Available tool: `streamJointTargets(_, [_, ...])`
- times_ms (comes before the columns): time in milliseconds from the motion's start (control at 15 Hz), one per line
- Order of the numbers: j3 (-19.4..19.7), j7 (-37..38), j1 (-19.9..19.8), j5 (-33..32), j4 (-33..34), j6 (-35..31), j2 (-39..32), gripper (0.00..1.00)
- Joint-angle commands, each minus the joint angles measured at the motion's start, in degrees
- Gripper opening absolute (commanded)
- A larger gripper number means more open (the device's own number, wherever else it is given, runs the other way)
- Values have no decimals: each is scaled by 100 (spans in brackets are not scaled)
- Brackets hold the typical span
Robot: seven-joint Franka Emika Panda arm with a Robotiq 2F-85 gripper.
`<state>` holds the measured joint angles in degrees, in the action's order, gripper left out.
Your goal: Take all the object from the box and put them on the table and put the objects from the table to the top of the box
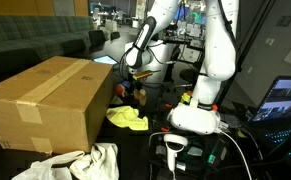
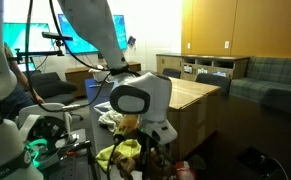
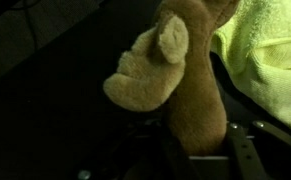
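While end effector [image 3: 190,145] grips plush [image 3: 160,70], yellow cloth [image 3: 265,50] adjacent.

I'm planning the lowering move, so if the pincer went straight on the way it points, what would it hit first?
The plush toy, already between the fingers of the pincer. Beyond it the dark tabletop looks next, with the yellow cloth just to one side; depth is unclear.

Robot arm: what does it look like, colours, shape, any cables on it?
The arm is glossy white, built of rounded, tube-like segments, with a black cap on one joint and a wide white base. The end effector is black; its fingers look like dark metal in the wrist view. Black cables trail beside the base. No markings are legible.
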<state>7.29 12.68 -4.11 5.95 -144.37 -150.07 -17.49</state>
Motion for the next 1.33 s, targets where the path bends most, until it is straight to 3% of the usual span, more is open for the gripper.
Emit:
streamJointTargets(0, [62,-4,77,-245,-605,330,1347,16])
streamJointTargets(400, [-310,200,125,-185,-400,1181,2730,16])
streamJointTargets(667, [-717,425,291,-56,194,1627,3147,15])
streamJointTargets(933, [-1134,973,435,-134,1045,1816,2984,15])
streamJointTargets(1267, [-1633,1974,577,-483,2205,1815,2223,15])
